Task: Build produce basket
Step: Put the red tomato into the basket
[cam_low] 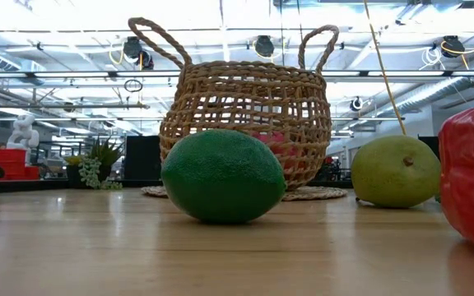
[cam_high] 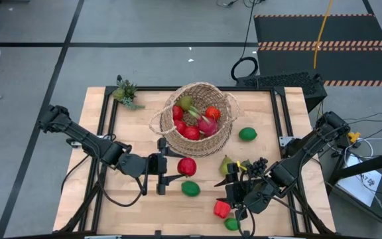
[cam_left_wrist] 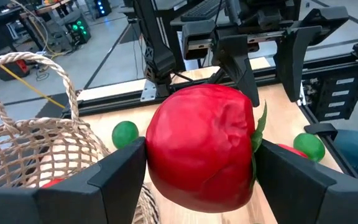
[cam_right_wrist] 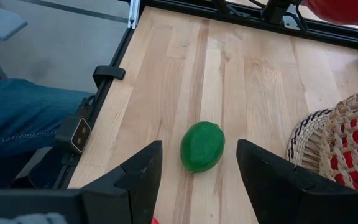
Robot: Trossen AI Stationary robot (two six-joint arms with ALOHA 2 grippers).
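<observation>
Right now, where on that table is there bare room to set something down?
The table's left part, from the small plant down past the left arm, is bare. Also the far right corner beyond the lime. Crowded: around the basket and the near right, among pear, grapes and pepper.

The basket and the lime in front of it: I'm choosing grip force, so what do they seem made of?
Basket: apparently woven wicker, tan and matte, with an open lattice you can see through. Lime: probably moulded plastic or foam, judging by its even green, finely pebbled, dull skin.
</observation>
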